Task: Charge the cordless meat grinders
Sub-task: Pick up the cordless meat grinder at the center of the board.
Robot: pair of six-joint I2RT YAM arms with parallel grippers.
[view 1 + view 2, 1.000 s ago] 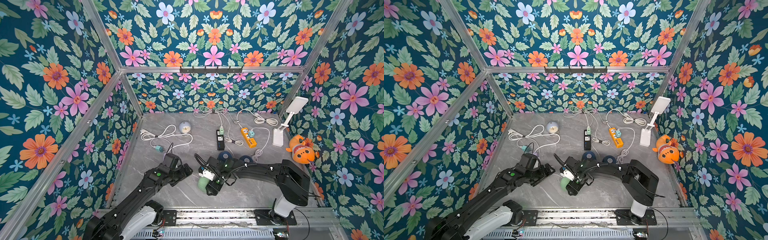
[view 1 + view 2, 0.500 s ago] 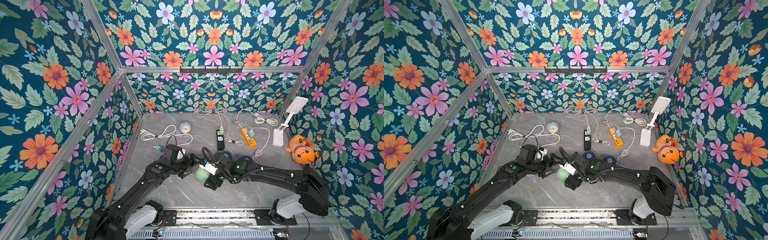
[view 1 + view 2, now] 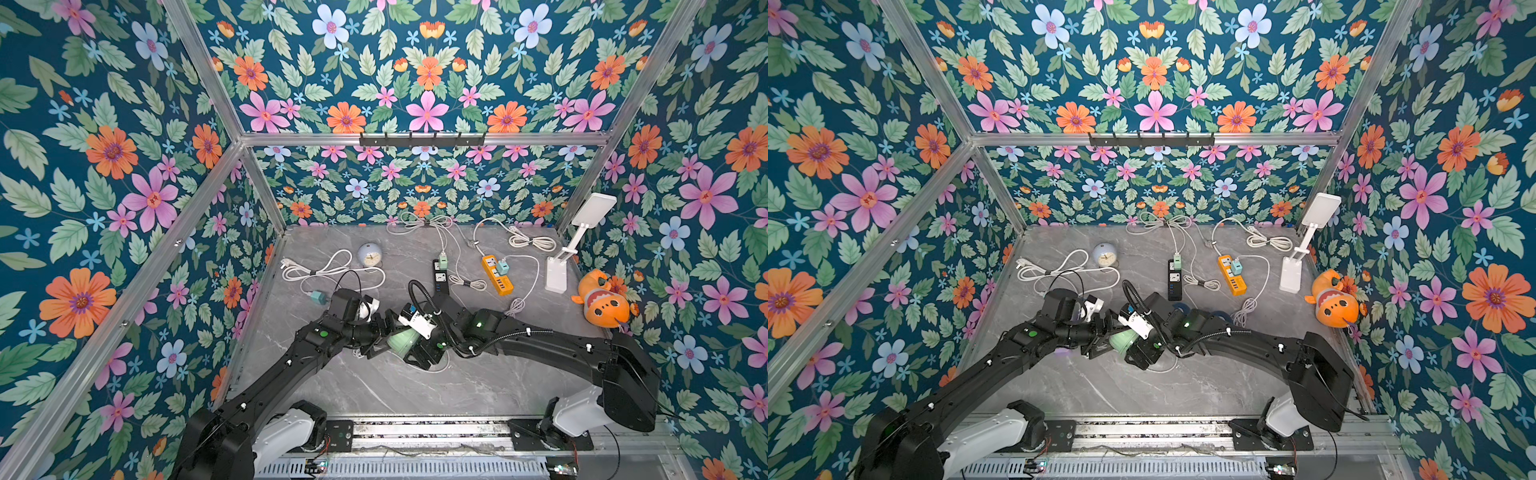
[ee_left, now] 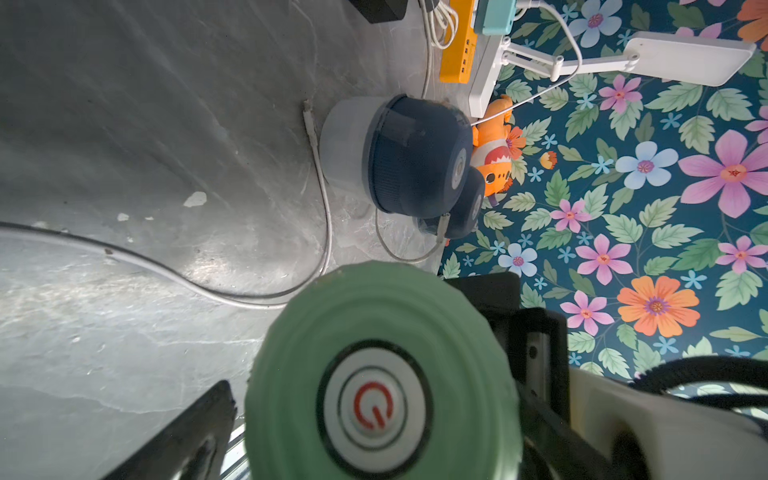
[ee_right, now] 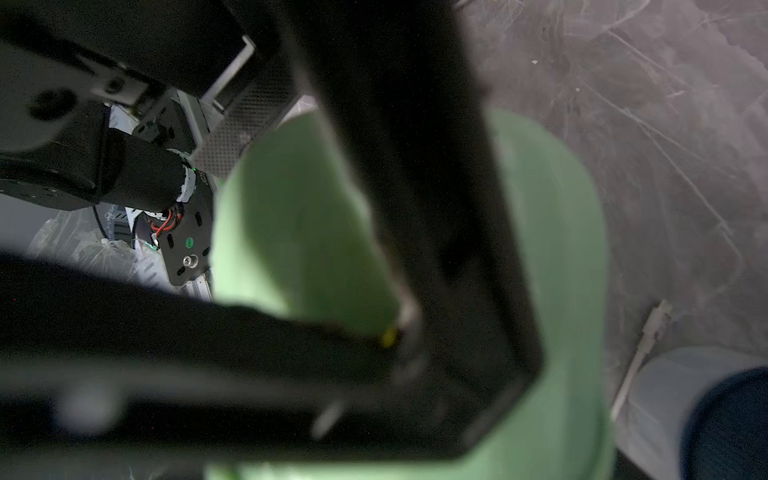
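On a grey table (image 3: 374, 386), in front of an orange power strip (image 3: 496, 275), the right gripper (image 3: 415, 347) pinches a mint green grinder (image 3: 401, 340), lifted and tipped sideways. The left gripper (image 3: 379, 338), jaws spread, faces its button (image 4: 374, 405). No cable reaches it, so charging looks mostly undone. The top views nearly hide the two navy grinders (image 4: 415, 158) behind the right arm (image 3: 540, 340). The left wrist view shows them just in front of the strip: the farther seems plugged in, and a loose white cable end (image 4: 308, 114) lies beside the nearer.

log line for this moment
right gripper: jaws shut on mint green grinder | left gripper: jaws open by its button | navy grinders: on table
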